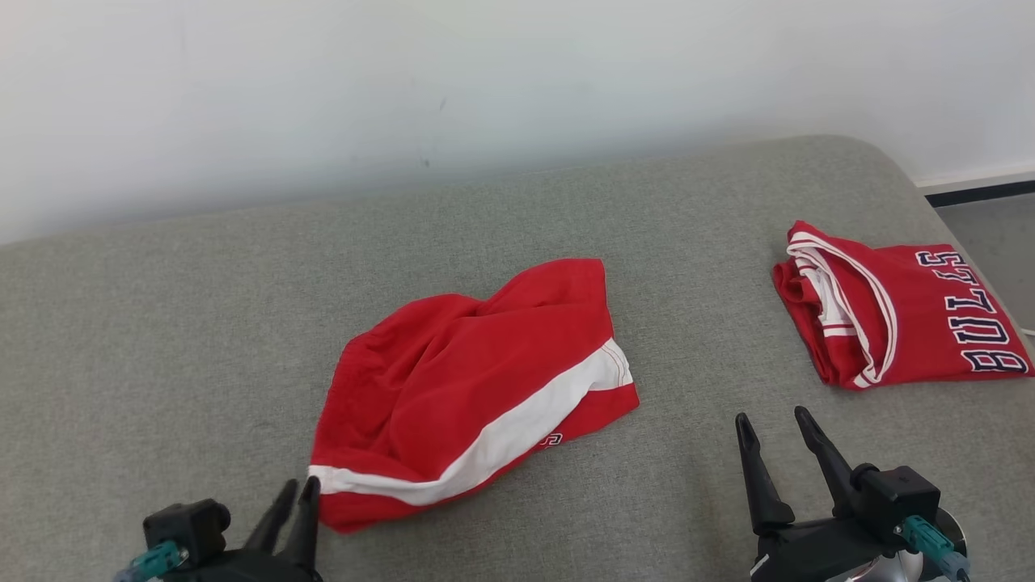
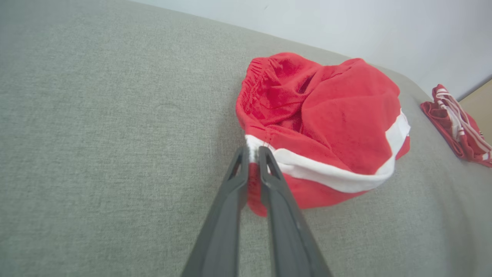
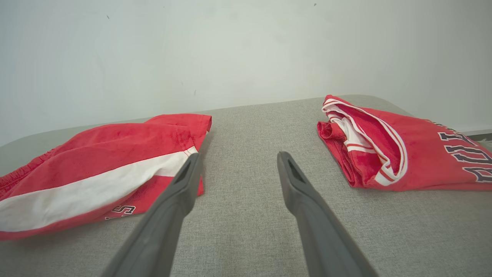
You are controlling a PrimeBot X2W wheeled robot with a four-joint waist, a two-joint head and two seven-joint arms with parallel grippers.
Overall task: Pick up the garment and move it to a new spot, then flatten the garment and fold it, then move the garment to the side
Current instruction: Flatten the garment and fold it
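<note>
From the head, the red shorts [image 1: 469,372] lie rumpled in the middle of the grey cushion [image 1: 162,323], with a folded Bulls jersey [image 1: 897,315] well apart to my right. My left gripper [image 1: 301,485] meets their near corner. My right gripper [image 1: 770,419] hangs spread wide over bare fabric.

My left wrist shows my fingers slightly parted at the white stripe at the shorts' edge.

My right wrist shows open jaws between shorts and jersey.

I judge only the pick-up begun: moving, flattening, folding and setting aside all remain.
</note>
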